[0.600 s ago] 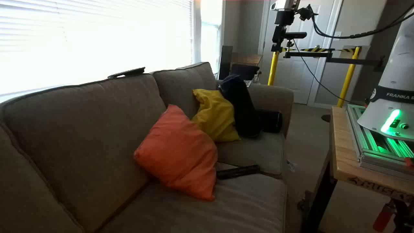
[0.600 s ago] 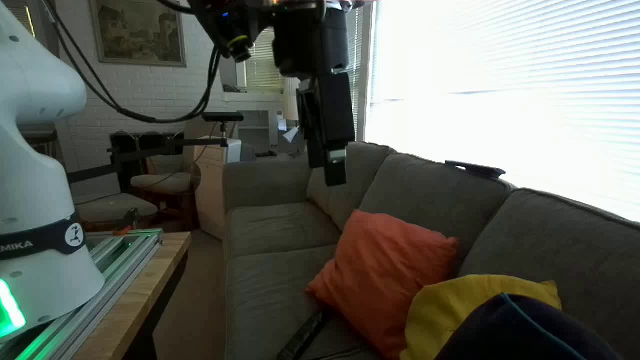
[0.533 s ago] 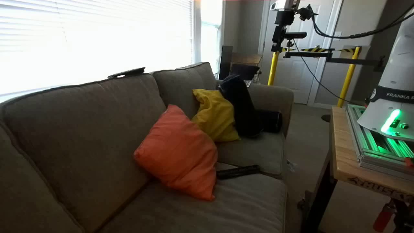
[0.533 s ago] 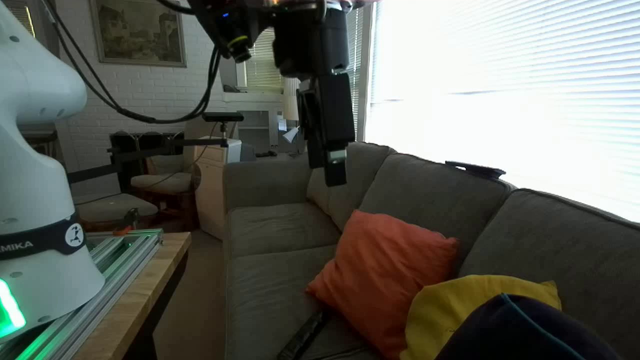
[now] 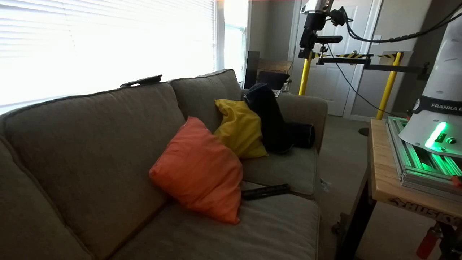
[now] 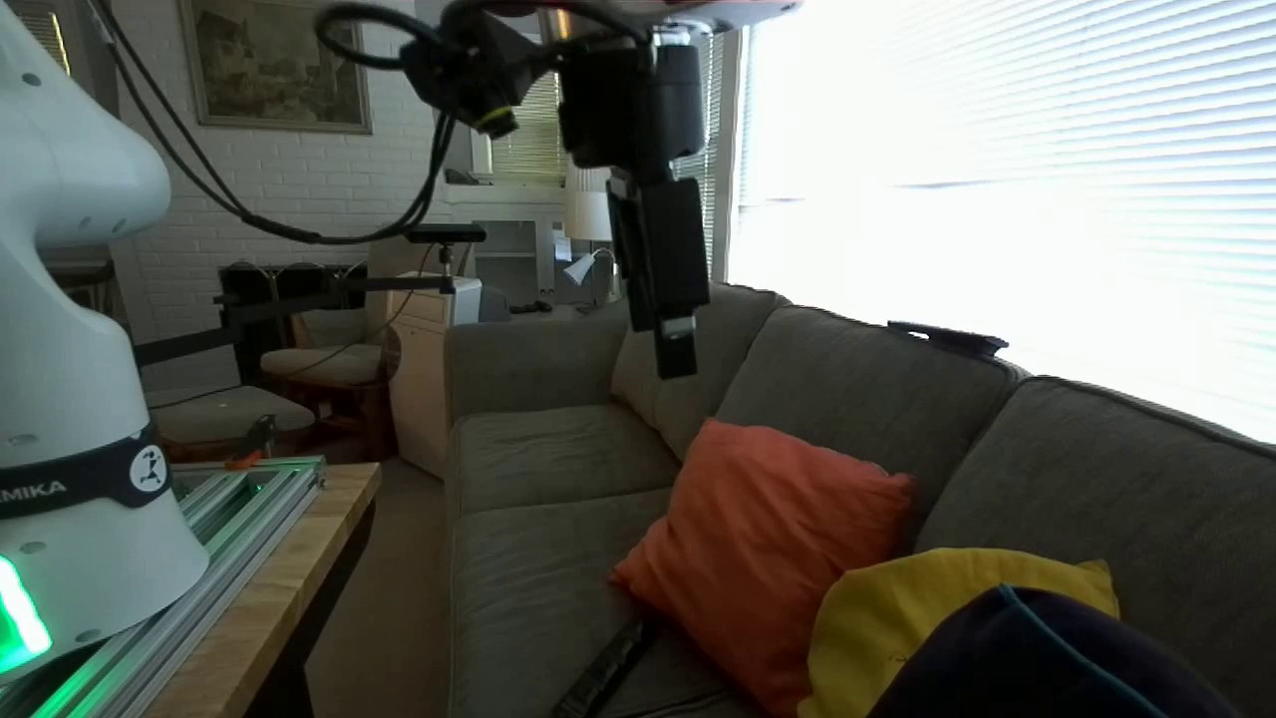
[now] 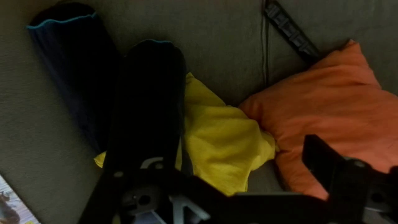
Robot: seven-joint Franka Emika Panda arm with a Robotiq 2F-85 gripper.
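My gripper [image 6: 666, 349] hangs in the air above the sofa, holding nothing and touching nothing. It also shows in an exterior view [image 5: 304, 54]. In the wrist view the jaws stand wide apart, over a yellow pillow [image 7: 224, 140] and an orange pillow [image 7: 335, 115]. The left finger is hard to make out against a dark pillow. The yellow pillow lies between the orange pillow and a dark bolster-like pillow [image 7: 149, 87]. A second navy one with a teal edge [image 7: 74, 71] lies beside it. A black bar-shaped object [image 7: 290, 29] lies by the orange pillow.
The grey-brown sofa [image 5: 90, 144] has a tall backrest by a bright window. A flat black object [image 5: 142, 81] rests on the backrest. The robot's wooden bench [image 5: 382, 159] stands before the sofa. A printed sheet [image 7: 12, 205] shows at the wrist view's corner.
The gripper has tilted and shifted slightly; its fingertips have swung a little toward the window side in an exterior view. The pillows and the black bar-shaped object have not moved.
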